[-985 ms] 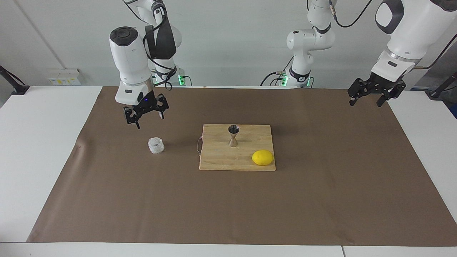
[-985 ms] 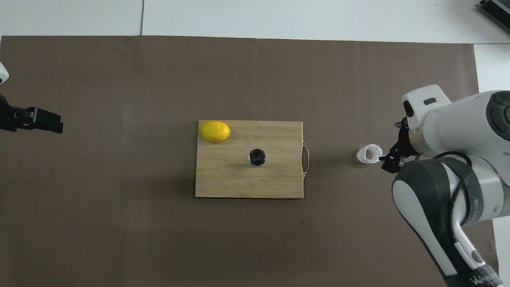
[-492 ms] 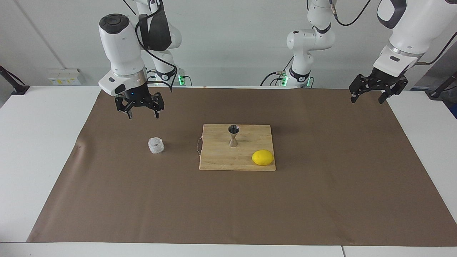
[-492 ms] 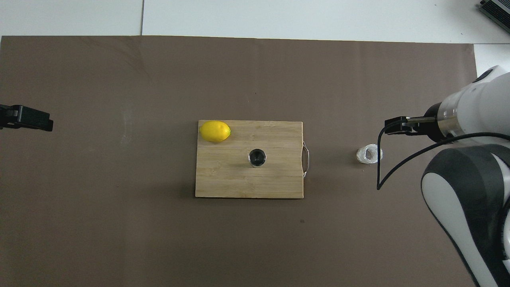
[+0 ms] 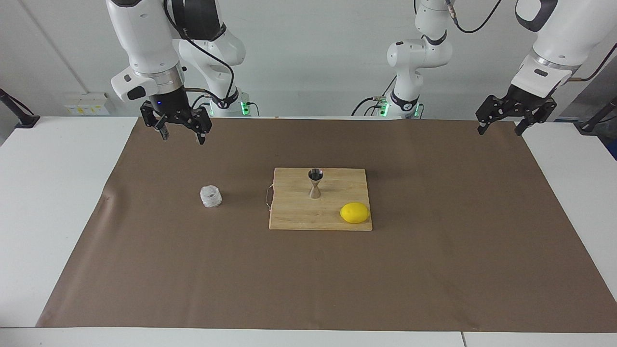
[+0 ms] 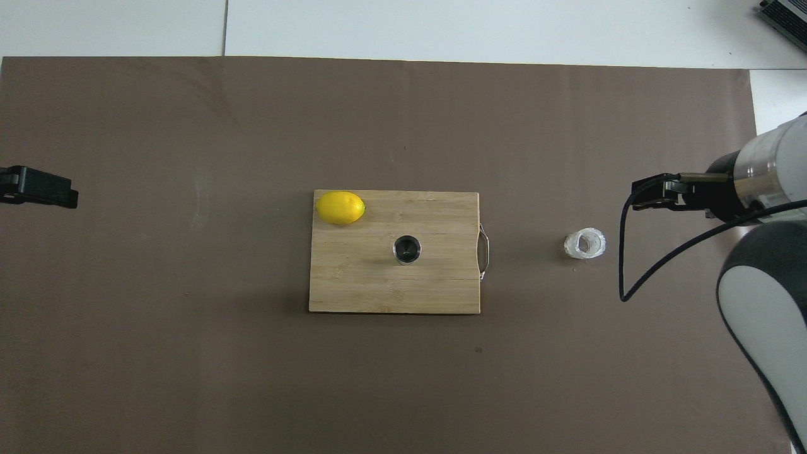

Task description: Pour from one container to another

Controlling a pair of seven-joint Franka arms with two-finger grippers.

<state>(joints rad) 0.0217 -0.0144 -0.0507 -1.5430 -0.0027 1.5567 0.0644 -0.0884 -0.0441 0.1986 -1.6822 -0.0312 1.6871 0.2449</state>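
- On the worktop [image 5: 72, 202]: cup [image 5: 210, 196] released, upright, beside the board [image 5: 294, 219].
- Right pincer [image 5: 176, 127] wide, risen clear.
- Left pincer [image 5: 515, 115] wide, waiting.
- Jigger [image 5: 315, 183] upright; pour judged finished.

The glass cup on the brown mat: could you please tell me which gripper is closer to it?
The right gripper, raised over the mat close to the glass cup. The left gripper hangs over the mat's edge at the left arm's end of the table.

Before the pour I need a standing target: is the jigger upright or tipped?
Upright: the jigger stands on its base on the cutting board, mouth up.
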